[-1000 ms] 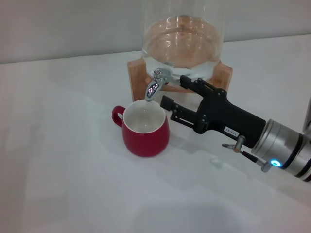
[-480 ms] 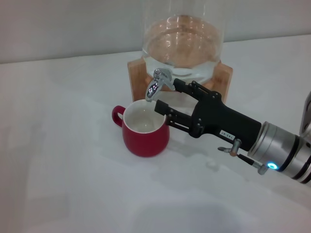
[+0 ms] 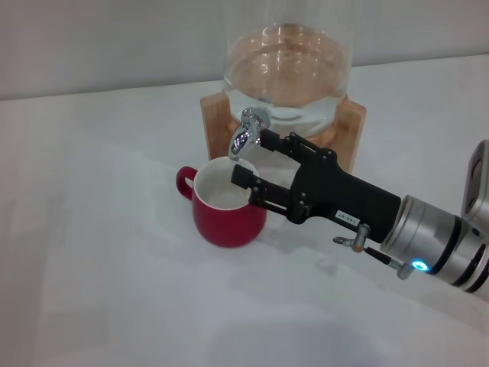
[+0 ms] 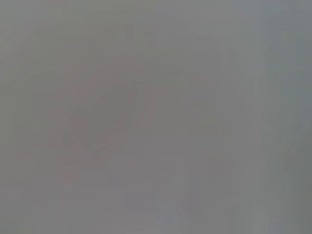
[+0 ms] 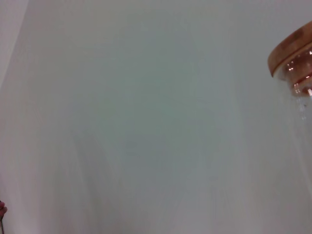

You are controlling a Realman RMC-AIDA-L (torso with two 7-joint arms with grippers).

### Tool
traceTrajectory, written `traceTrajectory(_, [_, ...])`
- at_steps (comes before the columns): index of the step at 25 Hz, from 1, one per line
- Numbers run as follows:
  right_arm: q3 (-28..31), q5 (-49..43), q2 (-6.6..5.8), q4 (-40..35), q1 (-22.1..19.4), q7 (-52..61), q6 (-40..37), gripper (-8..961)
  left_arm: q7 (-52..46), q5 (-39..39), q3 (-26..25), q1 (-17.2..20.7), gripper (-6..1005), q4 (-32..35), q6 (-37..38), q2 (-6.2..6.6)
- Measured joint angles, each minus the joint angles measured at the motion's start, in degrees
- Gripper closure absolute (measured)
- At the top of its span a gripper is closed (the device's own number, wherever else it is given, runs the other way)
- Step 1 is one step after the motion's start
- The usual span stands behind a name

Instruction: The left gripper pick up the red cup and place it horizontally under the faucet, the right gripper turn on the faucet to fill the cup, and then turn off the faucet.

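Note:
The red cup [image 3: 228,215] stands upright on the white table, its cream inside facing up and its handle to the left. Its mouth sits directly below the spout of the chrome faucet [image 3: 245,136]. My right gripper [image 3: 250,157] reaches in from the right and is open. Its upper finger lies right beside the faucet body, and its lower finger hangs over the cup's right rim. Nothing is held between the fingers. I see no water stream. The left gripper is out of view, and the left wrist view shows only plain grey.
The glass dispenser [image 3: 286,73], with water in it, rests on a wooden stand [image 3: 349,122] behind the cup. Its wooden lid [image 5: 291,51] shows in the right wrist view. White table [image 3: 99,252] stretches to the left and front.
My right gripper has moved left and slightly forward, from beside the cup to the faucet. Its fingers now bracket the faucet's side and overlap the cup's rim. The cup has not moved.

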Motion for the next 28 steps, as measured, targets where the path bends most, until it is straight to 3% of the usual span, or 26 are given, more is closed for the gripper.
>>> traceTrajectory(18, [0.98,0.37,-0.17,-0.02,-0.73,-0.02,-0.23,159,0.14,0.0,0.0,0.2,121,0.0,-0.01,0.0])
traceTrajectory(28, [2.87,0.28,-0.47,0.61,-3.56,-0.07,-4.05,160,0.25,-0.31,0.0,0.2,122,0.0,-0.01,0.0])
